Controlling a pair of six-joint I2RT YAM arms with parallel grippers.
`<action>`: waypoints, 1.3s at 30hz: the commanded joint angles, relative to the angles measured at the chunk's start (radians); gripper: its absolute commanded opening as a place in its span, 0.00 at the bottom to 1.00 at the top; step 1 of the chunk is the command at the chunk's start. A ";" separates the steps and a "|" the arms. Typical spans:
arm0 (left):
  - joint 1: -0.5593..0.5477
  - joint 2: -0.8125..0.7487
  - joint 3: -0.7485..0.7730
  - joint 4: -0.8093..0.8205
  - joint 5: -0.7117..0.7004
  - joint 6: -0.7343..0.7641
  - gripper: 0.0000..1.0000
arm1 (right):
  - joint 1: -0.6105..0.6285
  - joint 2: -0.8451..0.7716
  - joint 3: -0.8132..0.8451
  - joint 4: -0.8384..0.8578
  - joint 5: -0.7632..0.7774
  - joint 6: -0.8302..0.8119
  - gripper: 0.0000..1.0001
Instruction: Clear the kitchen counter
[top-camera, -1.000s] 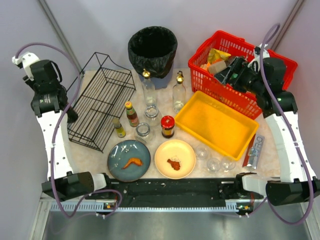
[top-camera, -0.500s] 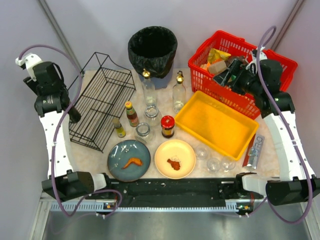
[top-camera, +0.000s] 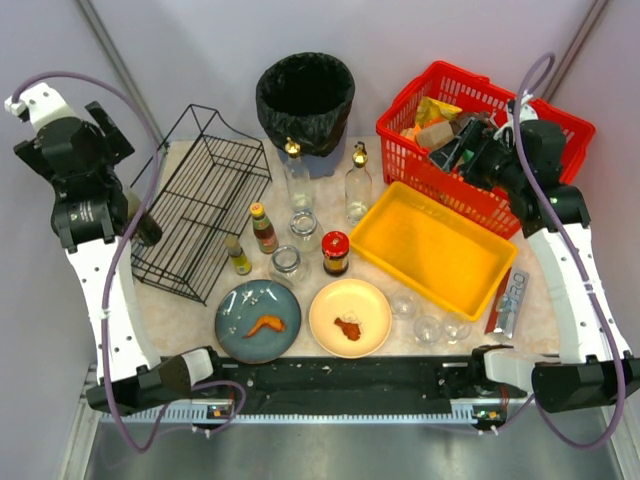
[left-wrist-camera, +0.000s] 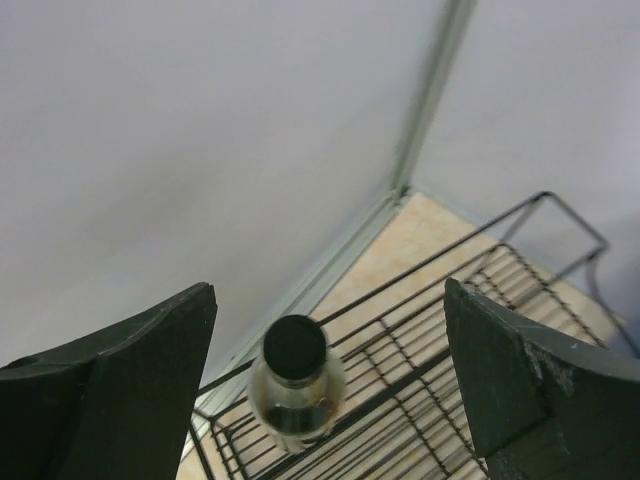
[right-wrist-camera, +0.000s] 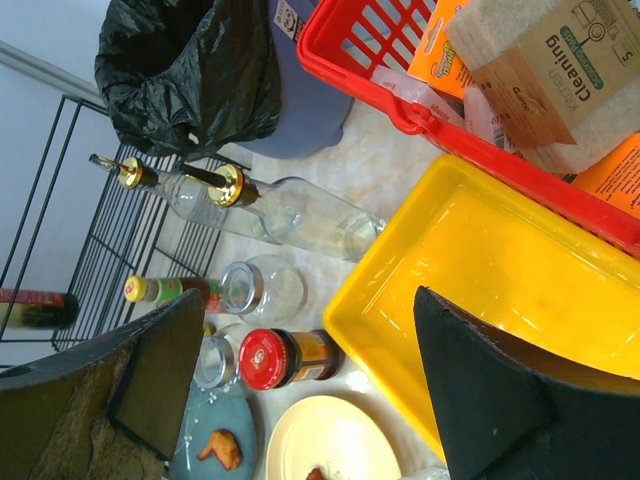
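The kitchen counter (top-camera: 190, 312) carries bottles, jars, plates and glasses. My left gripper (left-wrist-camera: 328, 290) hangs open high over the left end of the black wire rack (top-camera: 200, 205). Below it, a small dark bottle (left-wrist-camera: 295, 390) with a black cap stands upright in the rack, apart from both fingers; the top view shows this bottle (top-camera: 146, 229) too. My right gripper (right-wrist-camera: 310, 292) is open and empty above the near rim of the red basket (top-camera: 480, 140), which holds boxes and packets.
Two gold-stoppered glass bottles (top-camera: 297, 178), a sauce bottle (top-camera: 263, 227), glass jars (top-camera: 286, 264) and a red-lidded jar (top-camera: 335, 252) stand mid-counter. In front lie a blue plate (top-camera: 258, 320), a cream plate (top-camera: 350, 317) and small glasses (top-camera: 428, 328). A yellow tray (top-camera: 435, 247) and black bin (top-camera: 306, 100) stand behind.
My left gripper has opened, let go of the small dark bottle in the rack, and risen up and to the left. The right arm has barely shifted.
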 joint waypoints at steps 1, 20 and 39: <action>0.004 -0.043 0.139 -0.015 0.285 0.032 0.99 | -0.011 -0.039 0.011 0.030 0.023 0.004 0.84; -0.347 0.078 -0.022 0.237 1.007 -0.238 0.98 | -0.011 -0.145 -0.121 0.025 0.033 -0.040 0.82; -0.624 0.387 -0.180 0.585 0.566 -0.107 0.86 | -0.010 -0.193 -0.213 0.035 0.051 0.007 0.82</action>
